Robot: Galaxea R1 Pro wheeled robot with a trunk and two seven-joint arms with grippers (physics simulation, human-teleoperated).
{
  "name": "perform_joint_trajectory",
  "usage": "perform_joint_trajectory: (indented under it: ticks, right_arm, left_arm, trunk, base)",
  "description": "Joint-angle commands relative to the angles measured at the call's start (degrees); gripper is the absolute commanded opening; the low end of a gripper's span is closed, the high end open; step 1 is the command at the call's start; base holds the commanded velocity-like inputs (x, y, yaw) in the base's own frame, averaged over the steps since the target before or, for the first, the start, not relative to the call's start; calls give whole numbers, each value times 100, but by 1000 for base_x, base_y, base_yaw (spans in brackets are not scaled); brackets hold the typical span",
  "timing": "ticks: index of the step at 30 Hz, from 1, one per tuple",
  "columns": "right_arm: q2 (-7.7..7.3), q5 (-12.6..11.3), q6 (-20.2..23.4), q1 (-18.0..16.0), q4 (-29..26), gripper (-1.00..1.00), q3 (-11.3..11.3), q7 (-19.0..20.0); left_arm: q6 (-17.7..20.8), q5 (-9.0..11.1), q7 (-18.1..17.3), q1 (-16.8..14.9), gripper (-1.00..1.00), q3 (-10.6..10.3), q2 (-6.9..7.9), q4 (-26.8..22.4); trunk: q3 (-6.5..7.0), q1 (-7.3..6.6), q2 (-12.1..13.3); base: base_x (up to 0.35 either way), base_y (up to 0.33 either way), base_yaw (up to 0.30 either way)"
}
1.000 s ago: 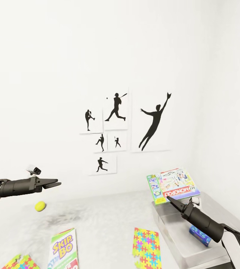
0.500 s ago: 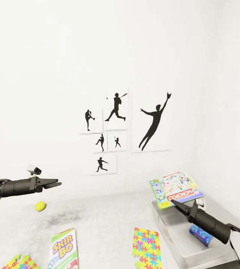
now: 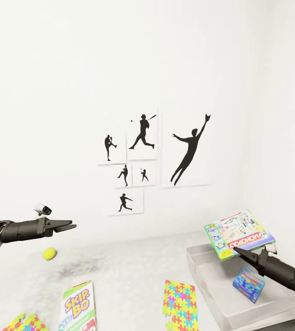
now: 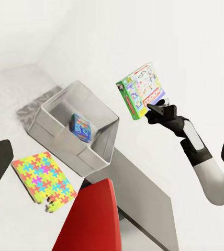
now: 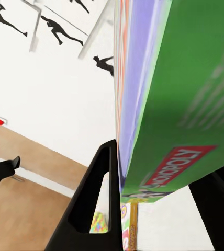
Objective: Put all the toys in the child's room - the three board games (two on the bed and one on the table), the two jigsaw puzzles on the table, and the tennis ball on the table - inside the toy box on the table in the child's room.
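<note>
Above the shallow light grey toy box at the right end of the desk, the right claw grips a flat white-green cardboard board game with a red MONOPOLY band by its lower edge, one finger on each face; the box hangs tilted, clear of the bin. Inside the bin a small blue printed box leans against the wall. On the desk lie a green-white SKIP-BO game box, a multicolour jigsaw slab, a second jigsaw slab at the near left edge and a small yellow-green tennis ball. The left claw hovers above the ball, fingers spread wide open, holding nothing. Black sports-silhouette posters hang on the white wall behind.
</note>
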Motion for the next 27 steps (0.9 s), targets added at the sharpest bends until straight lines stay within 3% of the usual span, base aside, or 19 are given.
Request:
perform_joint_trajectory:
  ticks: [1, 4, 9, 27]
  right_arm:
    - [-53, 18, 27, -2, 27, -100, -9, 36]
    - [-134, 23, 27, 0, 127, -100, -8, -4]
    - [-276, 31, 27, -23, 635, -100, 17, -474]
    - [-390, 20, 27, -109, 726, -100, 39, -1332]
  left_arm:
    - [61, 7, -18, -2, 100, -9, 3, 1]
    - [61, 6, -18, -2, 100, -9, 3, 1]
    - [61, 6, -18, -2, 100, -9, 2, 1]
    - [61, 23, -18, -2, 100, -10, -1, 3]
  trunk:
    - [-3, 2, -5]
    - [-3, 2, -5]
    - [-3, 2, -5]
    - [-3, 2, -5]
  base:
    - [0, 0, 0]
    - [0, 0, 0]
    - [0, 0, 0]
    - [0, 0, 0]
